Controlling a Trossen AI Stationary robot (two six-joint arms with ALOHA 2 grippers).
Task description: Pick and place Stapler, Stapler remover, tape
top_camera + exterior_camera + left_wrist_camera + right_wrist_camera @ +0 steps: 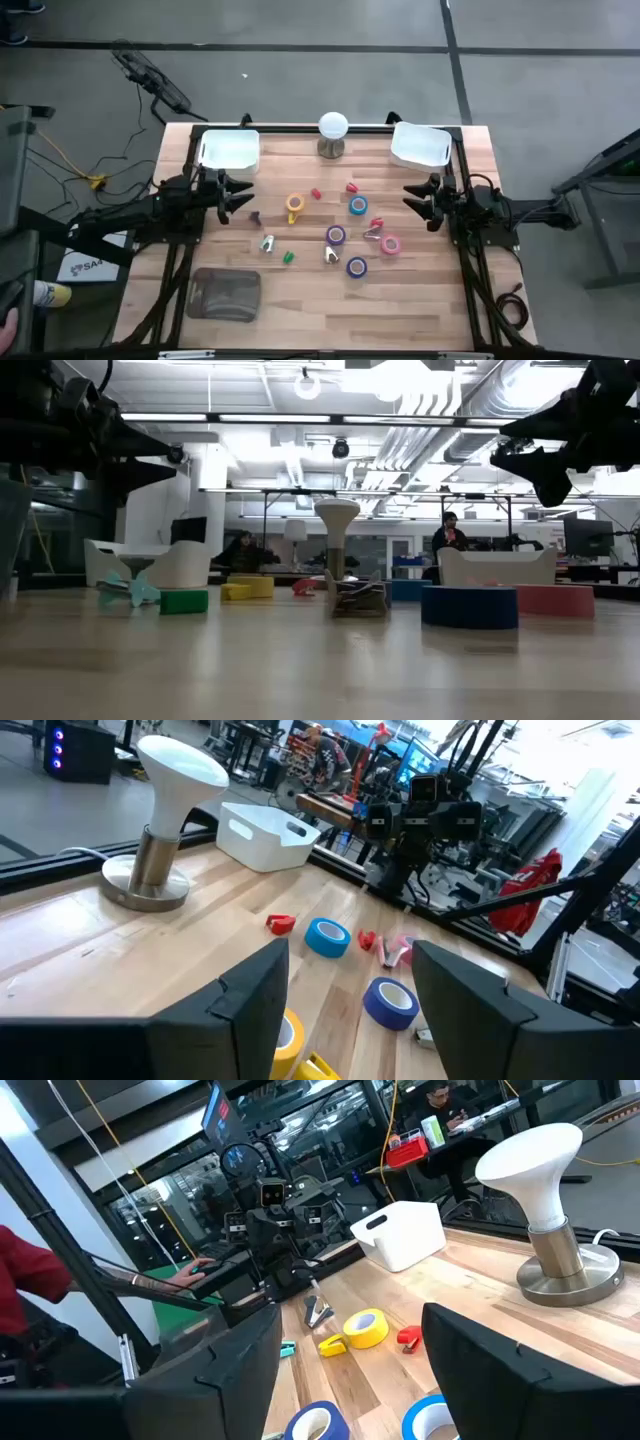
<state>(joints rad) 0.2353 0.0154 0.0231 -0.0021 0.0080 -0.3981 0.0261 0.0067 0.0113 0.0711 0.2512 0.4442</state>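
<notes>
Several tape rolls lie flat mid-table: yellow (294, 203), light blue (358, 206), purple (335, 235), pink (390, 245) and dark blue (356, 267). A small yellow stapler (292, 216) lies beside the yellow roll. Silvery staple removers (267, 243) (330, 255) and small red (316, 194) and green (288, 257) pieces lie among the rolls. My left gripper (235, 195) hovers open at the left of the group, touching nothing. My right gripper (415, 200) hovers open at the right of it. The left wrist view shows the light blue roll (328, 936) beyond the fingers. The right wrist view shows the yellow roll (366, 1328).
Two white bins stand at the far edge, one far left (230, 150) and one far right (420, 145). A white-headed lamp (333, 135) stands between them. A clear plastic container (225, 295) lies near the front left. People sit in the room behind the table.
</notes>
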